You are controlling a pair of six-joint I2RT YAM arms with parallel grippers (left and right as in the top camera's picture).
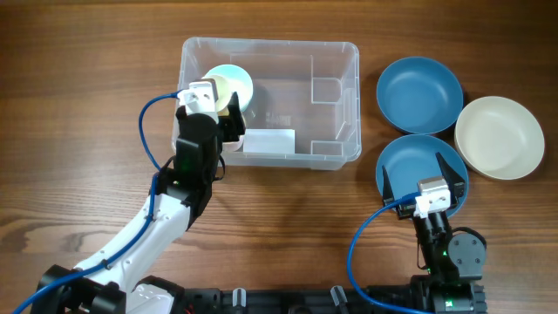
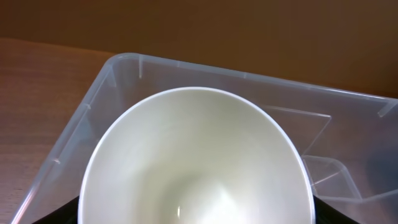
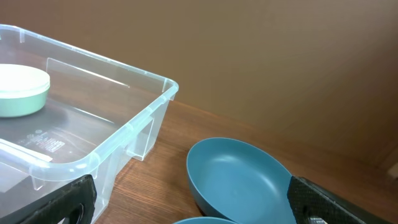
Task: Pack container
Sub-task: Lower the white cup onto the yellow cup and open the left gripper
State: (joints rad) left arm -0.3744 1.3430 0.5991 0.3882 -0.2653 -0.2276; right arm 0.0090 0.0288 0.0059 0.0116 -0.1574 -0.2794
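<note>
Left tool [image 1: 225,109] clamps a smooth round bowl [image 1: 232,84] at the clear plastic container's [image 1: 336,65] nine o'clock. Right tool [image 1: 418,172] stands apart.

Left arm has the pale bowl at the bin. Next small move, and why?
Probably lower the left tool slightly, then open it: the pale bowl it grips is already within the container walls, at its left end. Floor contact is unclear.

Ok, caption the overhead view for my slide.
Left gripper holds pale bowl in the container; open right gripper over a blue bowl.
</note>
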